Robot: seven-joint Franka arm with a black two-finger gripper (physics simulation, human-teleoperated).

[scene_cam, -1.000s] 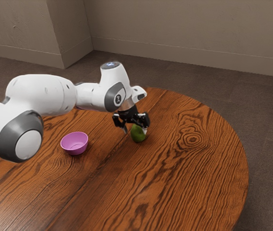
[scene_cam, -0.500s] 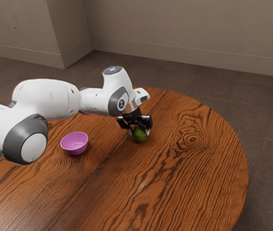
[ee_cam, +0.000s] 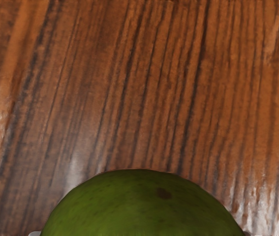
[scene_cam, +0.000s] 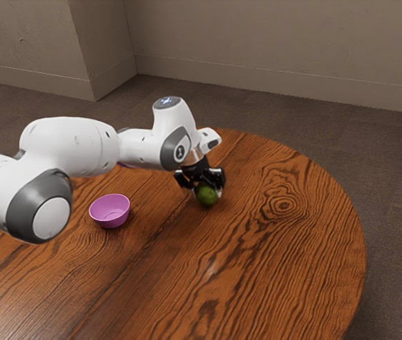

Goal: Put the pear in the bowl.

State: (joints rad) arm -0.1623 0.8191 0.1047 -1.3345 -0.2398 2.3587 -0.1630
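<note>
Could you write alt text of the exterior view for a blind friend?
A white robot arm grips a green pear in its black pincer at a wooden table. An empty pink bowl stands toward the exterior view's left from the pear.

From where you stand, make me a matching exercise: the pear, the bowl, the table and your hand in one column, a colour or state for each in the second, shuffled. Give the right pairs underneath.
Column one
1. Pear
2. Bowl
3. Table
4. Hand

Column two
A. Pink, with nothing in it
B. Black, closed on something round
C. Green, gripped from two sides
D. Brown, wood-grained, with a curved edge

Right pairs: 1-C, 2-A, 3-D, 4-B
</note>
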